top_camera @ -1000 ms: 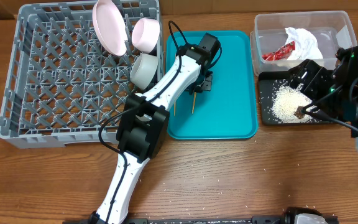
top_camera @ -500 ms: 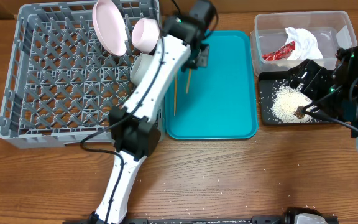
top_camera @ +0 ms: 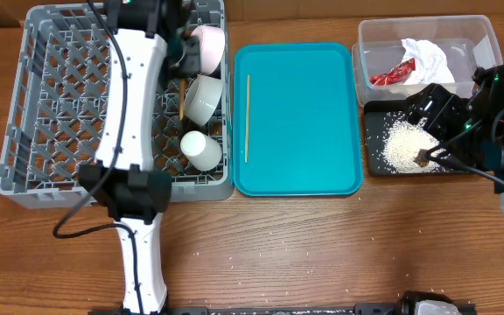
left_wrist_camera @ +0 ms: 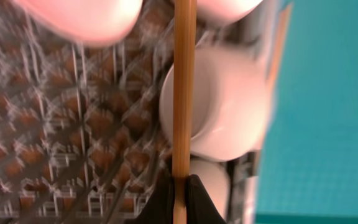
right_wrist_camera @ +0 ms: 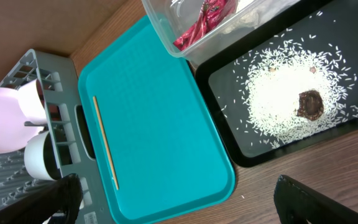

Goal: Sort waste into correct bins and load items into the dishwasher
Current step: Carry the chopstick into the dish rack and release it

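While our left tool [left_wrist_camera: 180,194] pinches one chopstick [left_wrist_camera: 184,93] above the dish rack [left_wrist_camera: 55,143], we risk it slipping through the lattice or knocking the whitish bowl [left_wrist_camera: 219,106].

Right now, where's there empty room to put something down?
The teal tray is bare right of its lone chopstick. The dish rack's left half has open pegs. Crowded: the rack's right edge (pink bowl, grey bowl, white cup), the clear tub, the black tray.

Top-down, close wrist cams; rack [top_camera: 11,131] shared
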